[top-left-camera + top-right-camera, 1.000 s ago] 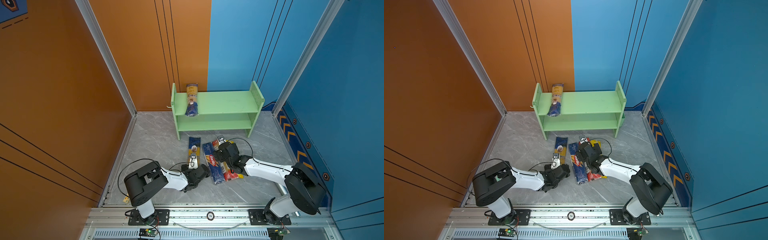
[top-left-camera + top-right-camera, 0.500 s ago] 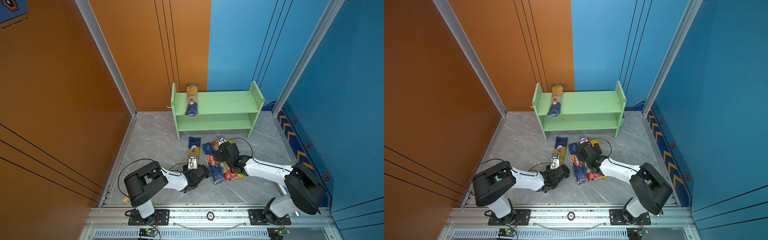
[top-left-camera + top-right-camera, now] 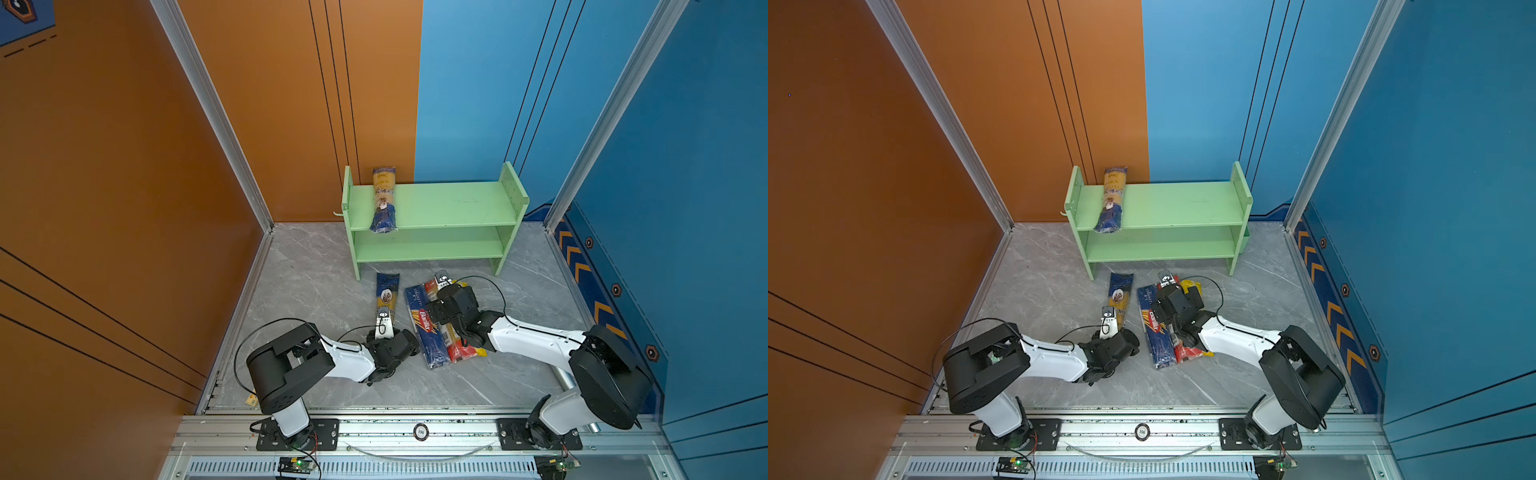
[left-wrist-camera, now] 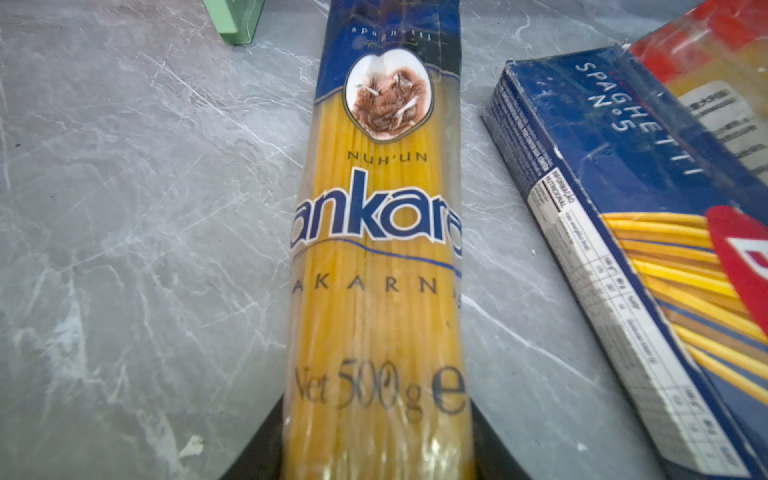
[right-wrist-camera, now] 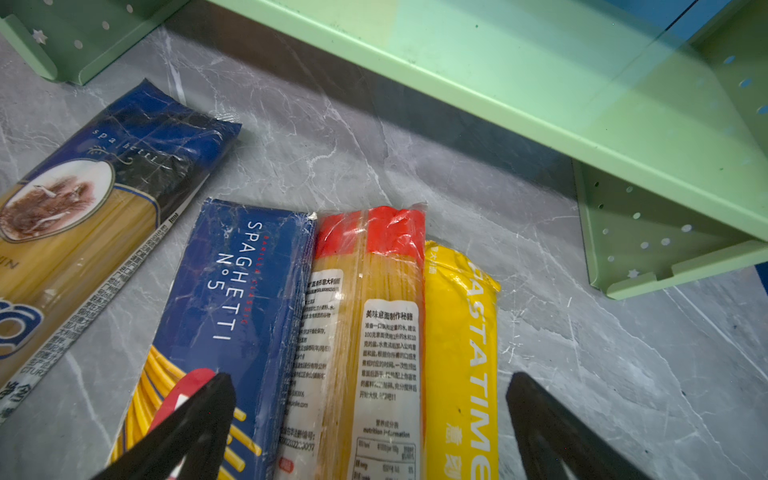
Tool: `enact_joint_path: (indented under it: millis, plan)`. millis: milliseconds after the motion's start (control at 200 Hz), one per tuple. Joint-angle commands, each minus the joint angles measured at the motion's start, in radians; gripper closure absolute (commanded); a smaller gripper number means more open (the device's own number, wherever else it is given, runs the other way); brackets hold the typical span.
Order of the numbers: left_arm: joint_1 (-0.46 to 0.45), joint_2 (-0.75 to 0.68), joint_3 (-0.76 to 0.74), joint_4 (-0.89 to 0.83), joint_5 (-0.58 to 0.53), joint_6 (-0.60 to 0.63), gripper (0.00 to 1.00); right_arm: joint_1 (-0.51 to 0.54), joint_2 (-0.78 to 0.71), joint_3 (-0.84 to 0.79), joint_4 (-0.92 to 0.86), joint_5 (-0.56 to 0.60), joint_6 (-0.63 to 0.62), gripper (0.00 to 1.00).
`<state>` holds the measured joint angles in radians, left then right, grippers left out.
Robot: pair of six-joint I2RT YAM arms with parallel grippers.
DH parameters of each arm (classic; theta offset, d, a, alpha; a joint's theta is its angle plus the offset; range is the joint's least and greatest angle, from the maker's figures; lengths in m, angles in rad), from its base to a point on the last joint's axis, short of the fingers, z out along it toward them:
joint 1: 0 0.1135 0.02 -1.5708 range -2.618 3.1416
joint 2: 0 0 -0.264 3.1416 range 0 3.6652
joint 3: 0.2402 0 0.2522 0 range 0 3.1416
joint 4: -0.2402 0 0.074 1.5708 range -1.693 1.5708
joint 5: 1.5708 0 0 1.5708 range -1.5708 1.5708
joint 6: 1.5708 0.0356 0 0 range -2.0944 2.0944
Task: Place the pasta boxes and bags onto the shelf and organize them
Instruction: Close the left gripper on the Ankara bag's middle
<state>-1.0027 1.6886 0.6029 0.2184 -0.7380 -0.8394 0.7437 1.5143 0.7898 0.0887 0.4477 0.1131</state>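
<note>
Item: navy-and-yellow plastic spaghetti bag, on grey floor before light green two-tier metal shelf. Left gripper jaws flank it; clamped or not, cannot tell. Right gripper gapes, empty. Step, judged: pickup. Next: firm grip, lift to shelf.

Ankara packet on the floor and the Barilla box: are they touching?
Apart. The left wrist view shows a strip of bare grey floor between the Ankara packet and the Barilla box along their visible length.
</note>
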Motion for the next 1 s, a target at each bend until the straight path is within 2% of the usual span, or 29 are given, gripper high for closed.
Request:
enact_joint_path:
  millis: [0, 85, 220, 526, 996]
  plan:
    - [-0.014, 0.018, -0.03, -0.106, 0.078, -0.007, 0.86, -0.006, -0.001, -0.007, -0.003, -0.004, 0.026, 0.0]
    - [-0.014, 0.017, -0.025, -0.107, 0.088, 0.003, 1.0, -0.005, -0.002, -0.006, -0.003, -0.004, 0.026, 0.0]
    - [-0.014, 0.007, -0.012, -0.129, 0.09, 0.013, 1.0, -0.005, -0.005, -0.008, -0.006, -0.001, 0.026, 0.0]
    - [-0.013, -0.056, 0.098, -0.347, 0.074, 0.085, 1.0, -0.005, -0.01, -0.011, -0.004, 0.002, 0.024, 0.0]
    - [0.051, -0.257, 0.041, -0.318, 0.202, 0.09, 1.0, -0.006, -0.011, -0.012, -0.009, 0.003, 0.025, 0.0]
